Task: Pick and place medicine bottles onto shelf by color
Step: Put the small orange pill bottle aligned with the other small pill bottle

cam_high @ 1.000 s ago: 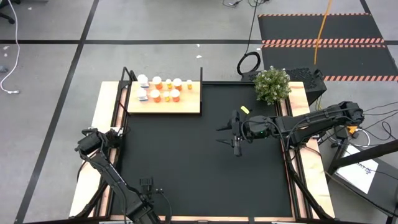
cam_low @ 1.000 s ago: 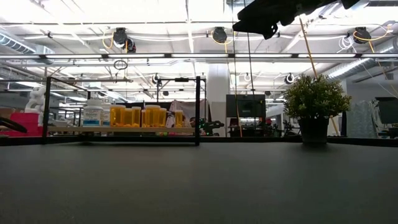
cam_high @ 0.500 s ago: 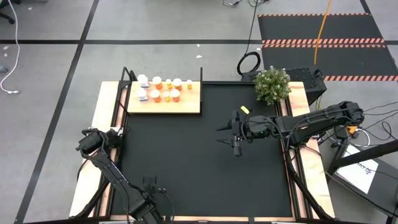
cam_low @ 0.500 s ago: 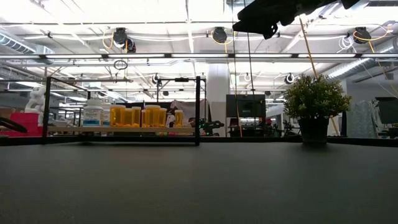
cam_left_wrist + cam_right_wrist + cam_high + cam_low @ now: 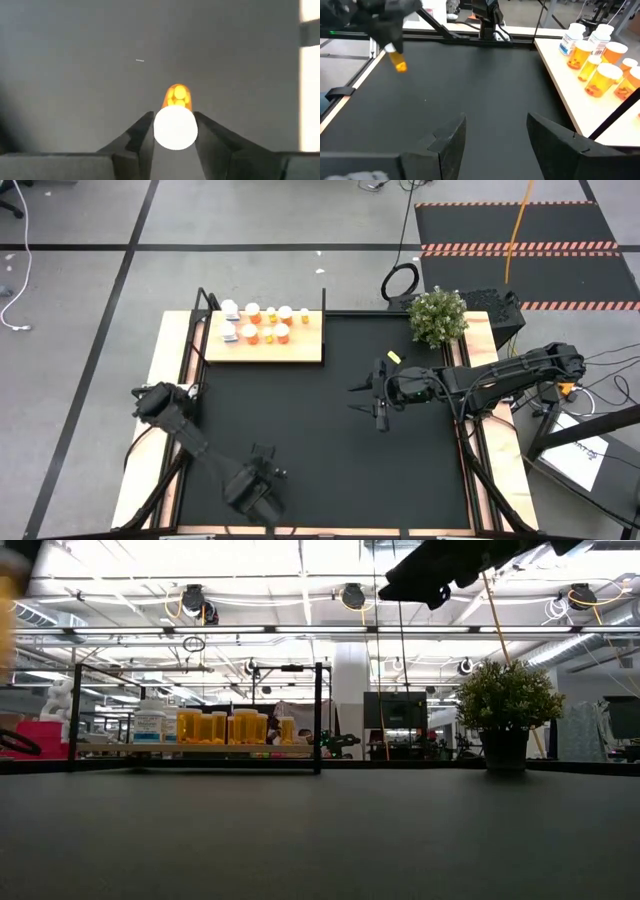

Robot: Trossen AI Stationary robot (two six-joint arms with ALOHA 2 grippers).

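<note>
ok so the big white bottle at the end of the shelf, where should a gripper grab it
Judging by its pose, grip the white bottle around its round body, below the cap. It stands upright at the end of the shelf, orange bottles packed beside it, so come in level from its open side, fingers straddling the body.

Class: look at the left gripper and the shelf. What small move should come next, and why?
Probably carry it toward the shelf. The left gripper is shut on an orange bottle, near the mat's front edge, far from the other bottles on the shelf.
</note>
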